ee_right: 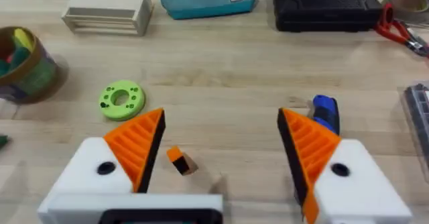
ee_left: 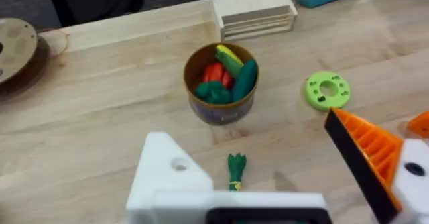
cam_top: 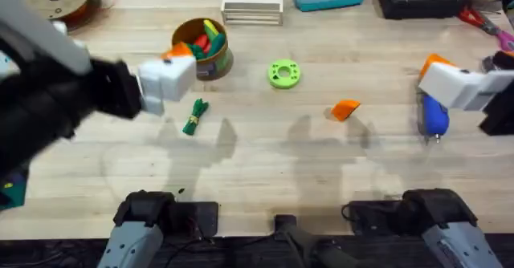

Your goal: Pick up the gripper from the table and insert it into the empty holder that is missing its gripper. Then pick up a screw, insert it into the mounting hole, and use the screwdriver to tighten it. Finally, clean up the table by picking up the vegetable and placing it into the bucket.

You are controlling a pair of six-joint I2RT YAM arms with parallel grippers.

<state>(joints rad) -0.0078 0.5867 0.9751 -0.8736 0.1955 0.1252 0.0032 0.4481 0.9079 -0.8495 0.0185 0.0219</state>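
Orange gripper lying loose mid-table overhead, awaiting pickup. Left wrist: showing bare white holder opposite one orange tip, left gripper spread apart. Right wrist: right gripper gaping, held high to the right of the wedge.

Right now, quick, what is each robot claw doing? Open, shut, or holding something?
Left claw: open, holding nothing; one side has no orange tip.
Right claw: open, holding nothing, to the right of the loose orange tip.
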